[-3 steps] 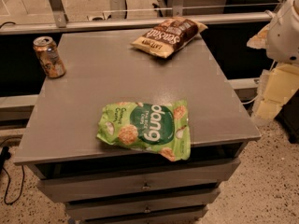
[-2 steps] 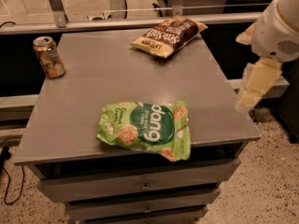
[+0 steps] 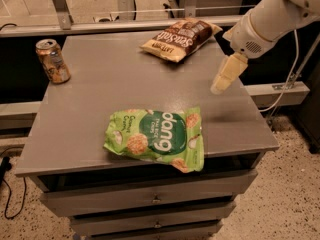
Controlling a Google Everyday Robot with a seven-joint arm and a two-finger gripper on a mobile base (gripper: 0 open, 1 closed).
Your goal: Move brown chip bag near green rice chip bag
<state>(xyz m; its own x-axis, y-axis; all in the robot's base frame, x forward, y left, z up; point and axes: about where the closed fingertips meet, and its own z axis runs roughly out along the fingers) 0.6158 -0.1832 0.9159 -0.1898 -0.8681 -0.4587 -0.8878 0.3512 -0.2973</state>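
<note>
brown chip bag (image 3: 180, 39) lying flat at the far edge of the table (image 3: 85, 119), right of centre. its dark brown part points to the right rear and its cream-yellow part to the left front, with white "sea salt" lettering face up. end effector (image 3: 222, 77) just right of the bag and nearer the camera, apart from it, over the table's right side, pointing down and to the left; whether it is apart or together cannot be told. white arm (image 3: 272, 16) enters from the upper right and slopes down to it. green rice chip bag (image 3: 157, 139) flat at the front edge, well apart from the brown chip bag, its lower right corner overhanging. soda can (image 3: 52, 60) upright near the far left corner. drawers (image 3: 150, 196) below the tabletop.
</note>
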